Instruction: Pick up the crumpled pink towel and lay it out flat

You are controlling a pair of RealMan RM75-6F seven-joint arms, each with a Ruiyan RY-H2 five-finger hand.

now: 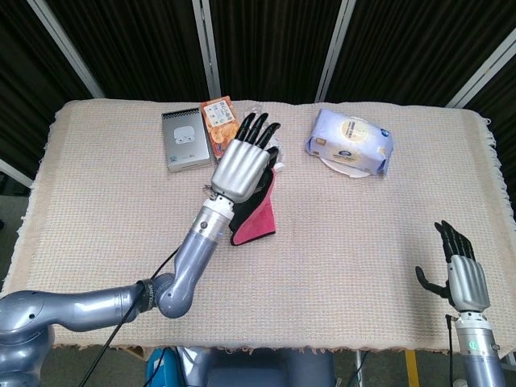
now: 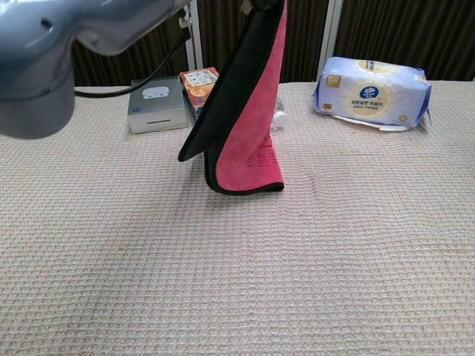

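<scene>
My left hand (image 1: pixel 244 163) is raised high above the table and holds the pink towel (image 2: pixel 252 133) by its top edge. The towel hangs down in a long fold, pink on one side and dark on the other, and its lower end still touches the table. In the head view only a strip of the towel (image 1: pixel 256 218) shows below the hand. In the chest view the hand itself is out of frame above, and only the left arm (image 2: pixel 67 37) shows. My right hand (image 1: pixel 459 274) hovers at the table's near right corner, fingers spread, holding nothing.
Along the far edge stand a grey box (image 1: pixel 184 140), an orange snack pack (image 1: pixel 219 121), a clear water bottle (image 2: pixel 277 115) partly behind the towel, and a blue-white tissue pack (image 1: pixel 350 143). A woven beige cloth (image 1: pixel 363 242) covers the table.
</scene>
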